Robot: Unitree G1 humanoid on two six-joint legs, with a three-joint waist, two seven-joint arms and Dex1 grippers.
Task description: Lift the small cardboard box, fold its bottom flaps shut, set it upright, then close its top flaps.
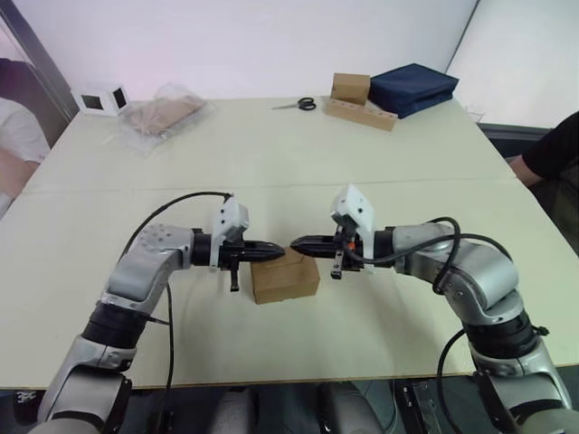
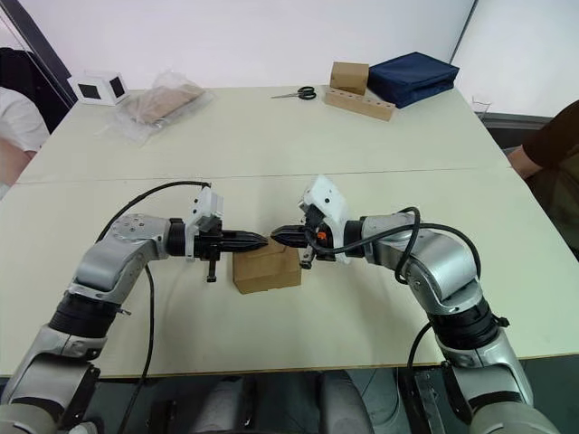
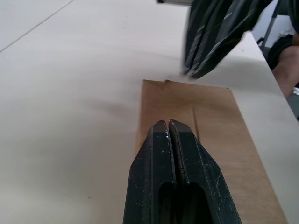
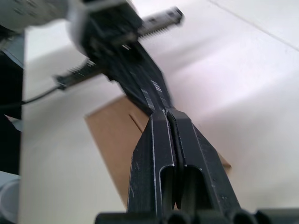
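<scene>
The small cardboard box (image 1: 285,278) is a plain brown carton standing on the table near its front edge, in the middle. Its top flaps lie flat, with a seam (image 3: 195,122) running between them. My left gripper (image 1: 276,246) reaches in from the left, shut and holding nothing, its tip just over the box's top. My right gripper (image 1: 297,243) comes in from the right, also shut and holding nothing. The two tips nearly meet above the box. In the left wrist view the shut fingers (image 3: 168,125) lie over the box top (image 3: 210,154). In the right wrist view the shut fingers (image 4: 166,114) point at the left gripper.
At the table's far side are a white cube with dark windows (image 1: 102,99), a plastic bag (image 1: 163,113), scissors (image 1: 297,105), a tan carton (image 1: 350,87) with a holed wooden bar (image 1: 360,114) and a navy bag (image 1: 412,88). A person sits at each side edge (image 1: 14,136) (image 1: 552,149).
</scene>
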